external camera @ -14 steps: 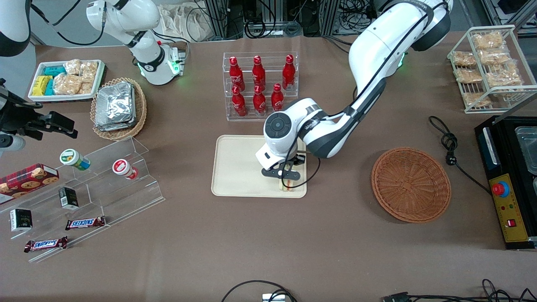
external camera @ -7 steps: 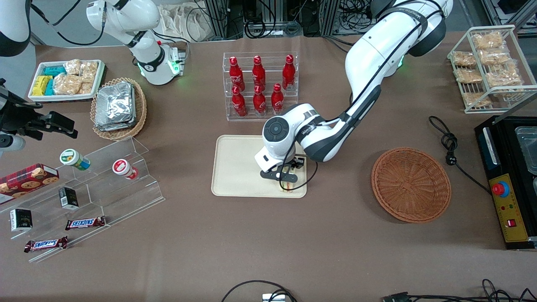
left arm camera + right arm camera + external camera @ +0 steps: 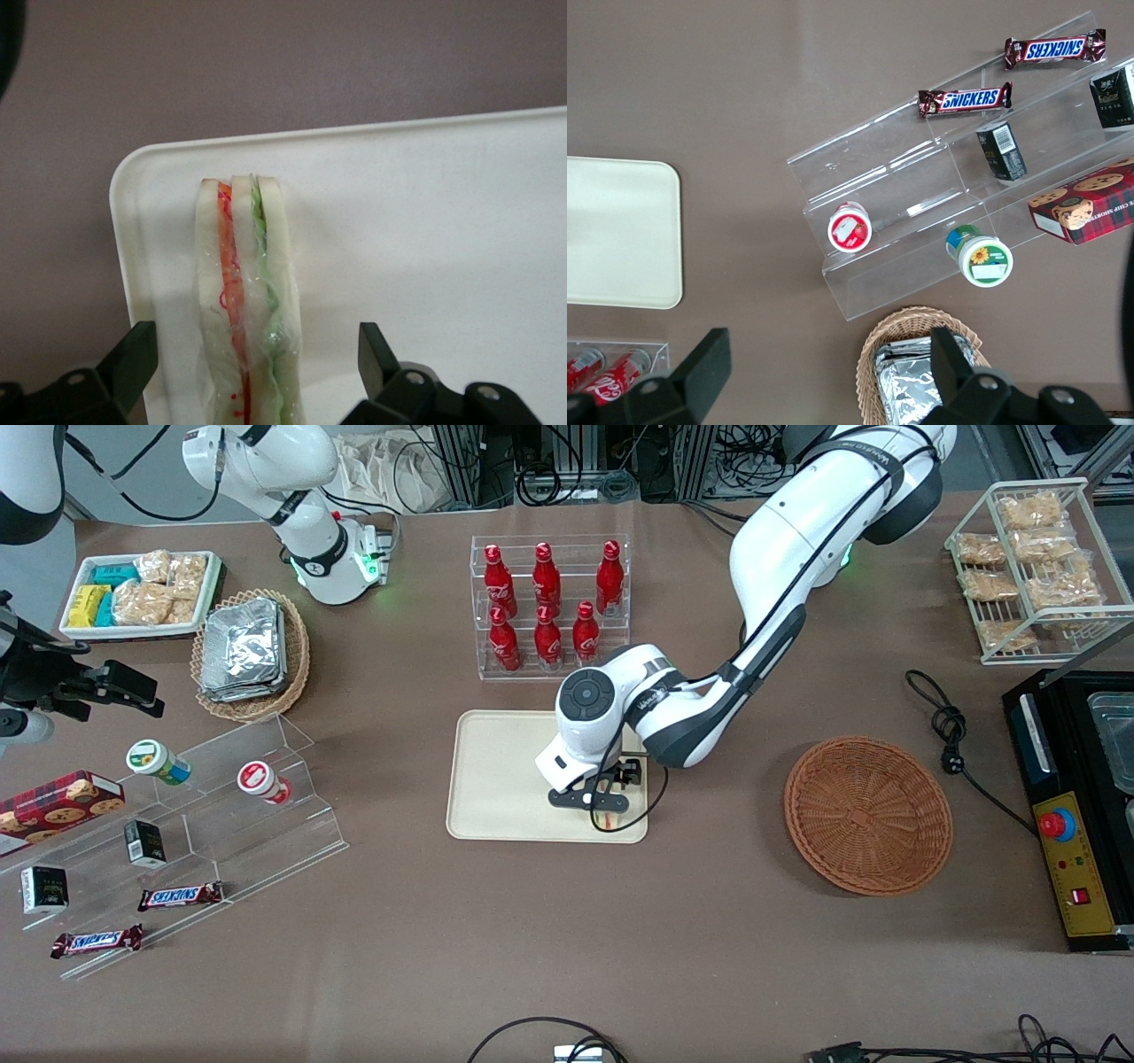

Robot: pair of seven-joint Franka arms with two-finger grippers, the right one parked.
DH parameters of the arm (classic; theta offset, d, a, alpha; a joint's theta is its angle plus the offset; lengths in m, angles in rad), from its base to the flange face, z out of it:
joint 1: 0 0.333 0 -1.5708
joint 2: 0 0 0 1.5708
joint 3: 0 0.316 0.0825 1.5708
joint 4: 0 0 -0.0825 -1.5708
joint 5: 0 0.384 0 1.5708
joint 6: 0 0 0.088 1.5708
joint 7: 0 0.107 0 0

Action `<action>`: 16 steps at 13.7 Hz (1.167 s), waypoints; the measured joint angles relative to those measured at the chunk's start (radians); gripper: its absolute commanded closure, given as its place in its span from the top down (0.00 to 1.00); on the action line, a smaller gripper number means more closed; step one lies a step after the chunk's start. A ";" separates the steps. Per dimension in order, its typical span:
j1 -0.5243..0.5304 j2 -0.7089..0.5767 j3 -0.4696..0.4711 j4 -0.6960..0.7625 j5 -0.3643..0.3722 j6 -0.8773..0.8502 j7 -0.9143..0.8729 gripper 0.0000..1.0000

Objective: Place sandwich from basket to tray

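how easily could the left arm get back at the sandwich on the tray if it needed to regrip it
Probably easily: the gripper hangs right over the sandwich, fingers open either side, and nothing else lies on the tray near it.

From the front I see the gripper and wrist covering most of the sandwich on the tray. In the wrist view the frame edge cuts off the sandwich's near end and both fingers, spread clear of it.
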 measured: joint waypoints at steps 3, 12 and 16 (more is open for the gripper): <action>0.013 -0.076 0.001 0.027 0.001 -0.031 -0.066 1.00; 0.399 -0.545 -0.006 -0.192 -0.181 -0.190 0.219 1.00; 0.533 -0.679 0.040 -0.255 -0.313 -0.220 0.461 1.00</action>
